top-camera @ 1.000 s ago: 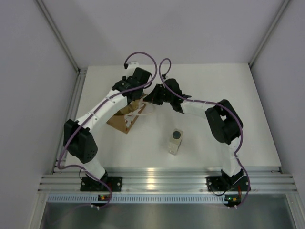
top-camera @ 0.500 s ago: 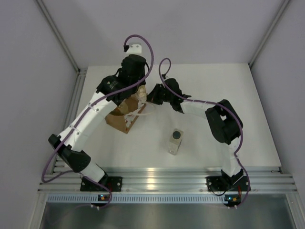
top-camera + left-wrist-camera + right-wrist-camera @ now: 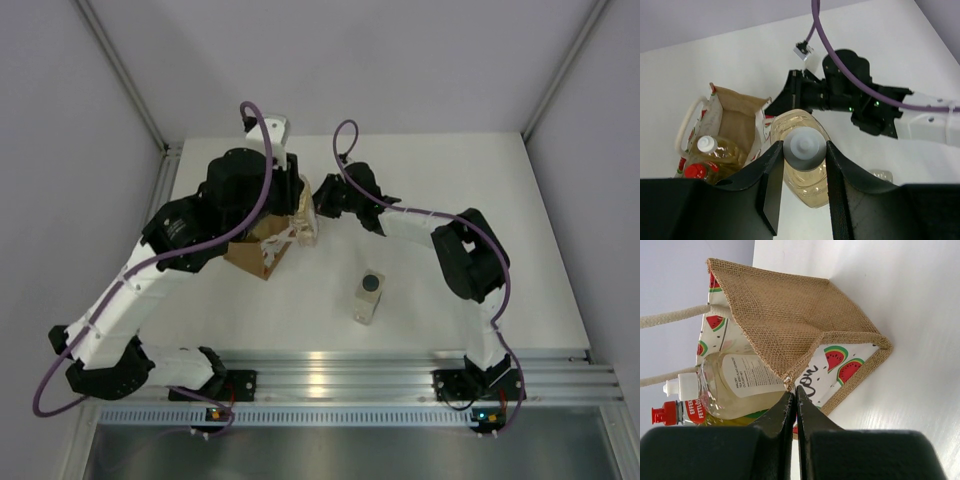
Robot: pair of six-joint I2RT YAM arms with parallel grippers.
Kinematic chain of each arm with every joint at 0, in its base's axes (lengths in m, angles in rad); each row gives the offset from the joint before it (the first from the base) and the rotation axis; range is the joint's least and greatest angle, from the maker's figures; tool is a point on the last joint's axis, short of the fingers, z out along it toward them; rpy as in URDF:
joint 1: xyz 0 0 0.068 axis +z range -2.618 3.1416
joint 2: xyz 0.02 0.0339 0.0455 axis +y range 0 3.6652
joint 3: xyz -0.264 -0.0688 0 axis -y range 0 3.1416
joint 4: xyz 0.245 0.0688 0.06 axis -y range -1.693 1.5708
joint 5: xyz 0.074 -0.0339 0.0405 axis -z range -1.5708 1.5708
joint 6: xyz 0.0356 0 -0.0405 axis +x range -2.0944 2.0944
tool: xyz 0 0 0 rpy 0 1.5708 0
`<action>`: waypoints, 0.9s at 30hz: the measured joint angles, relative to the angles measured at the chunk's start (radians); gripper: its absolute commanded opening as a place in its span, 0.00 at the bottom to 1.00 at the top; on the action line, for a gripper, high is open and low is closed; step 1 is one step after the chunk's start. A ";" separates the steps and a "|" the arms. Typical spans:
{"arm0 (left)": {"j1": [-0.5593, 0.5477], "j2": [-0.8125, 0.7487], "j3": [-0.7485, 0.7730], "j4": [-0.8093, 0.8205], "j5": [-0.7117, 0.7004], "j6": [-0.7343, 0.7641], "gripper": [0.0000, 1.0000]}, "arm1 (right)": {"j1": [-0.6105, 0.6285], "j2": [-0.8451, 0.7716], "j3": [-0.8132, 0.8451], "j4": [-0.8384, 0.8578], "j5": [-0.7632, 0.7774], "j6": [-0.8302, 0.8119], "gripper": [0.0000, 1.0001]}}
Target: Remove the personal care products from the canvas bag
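Left gripper (image 3: 804, 150) is seen clamped on the white cap (image 3: 804, 145) of an amber bottle (image 3: 796, 122), which is held upright just beside the right-hand rim of the canvas bag (image 3: 735, 120); a second amber bottle (image 3: 710, 155) and a red-capped bottle (image 3: 694, 171) are seen inside the bag. The bag's rim is pinched by the right gripper (image 3: 794, 395). Further right, the clear squarish bottle (image 3: 369, 296) is stood on the desk (image 3: 480, 200), well apart from the bag.
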 measured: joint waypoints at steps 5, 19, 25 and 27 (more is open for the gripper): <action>-0.056 -0.101 -0.145 -0.021 0.038 -0.022 0.00 | 0.000 0.000 0.001 -0.004 0.000 0.000 0.01; -0.233 -0.137 -0.778 0.216 -0.086 -0.237 0.00 | 0.000 0.000 0.001 -0.005 0.000 -0.003 0.01; -0.341 -0.109 -0.838 0.322 -0.211 -0.304 0.00 | 0.000 0.000 0.001 -0.006 0.000 -0.003 0.01; -0.355 -0.083 -0.838 0.361 -0.215 -0.328 0.00 | 0.000 0.000 0.001 -0.006 0.000 -0.003 0.01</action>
